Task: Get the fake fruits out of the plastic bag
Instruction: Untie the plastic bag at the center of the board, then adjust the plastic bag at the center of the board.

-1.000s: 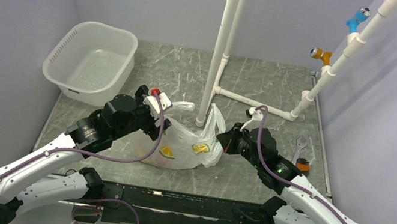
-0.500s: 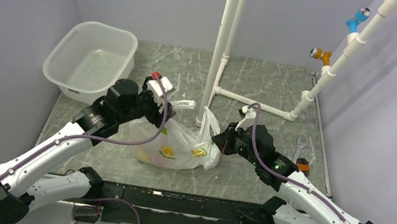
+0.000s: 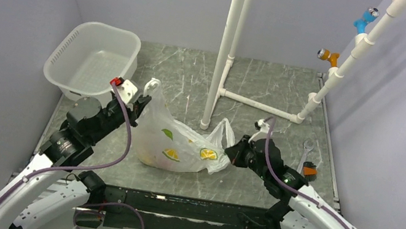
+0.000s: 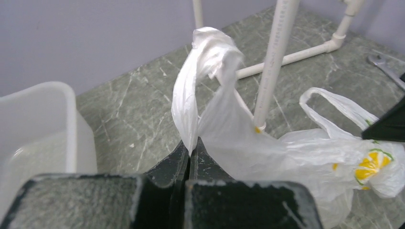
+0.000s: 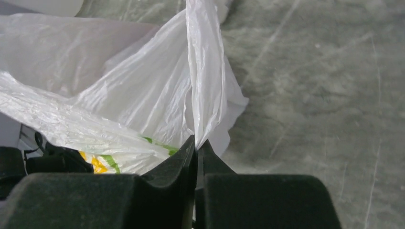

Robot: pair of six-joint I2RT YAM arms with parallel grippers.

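Grey-green marbled tabletop, plain lilac walls round it.

L side: left gripper has jaws fully together, pinching a twisted strip of the plastic bag. That strip is one handle, pulled up & standing above the fingers w/ its crumpled end on top. Seen from above, left gripper sits at the bag's far-left corner, just beside the near-right corner of the white perforated tub.

R side: right gripper has jaws all but touching, nipping a vertical fold of bag film. From above, right gripper is at the bag's right end, low to the table.

Bag is stretched btwn the two grips, body slumped on the table approx. centre-front, citrus & leaf prints facing up. 2nd handle lies as a free loop near the R gripper.

Fake fruits: only a faint yellow-pink tint thru the film at the bag's lower-left; can't tell which is which.

White pipe frame stands just behind the bag. Wrench lies at the table's right edge, well apart from the bag.
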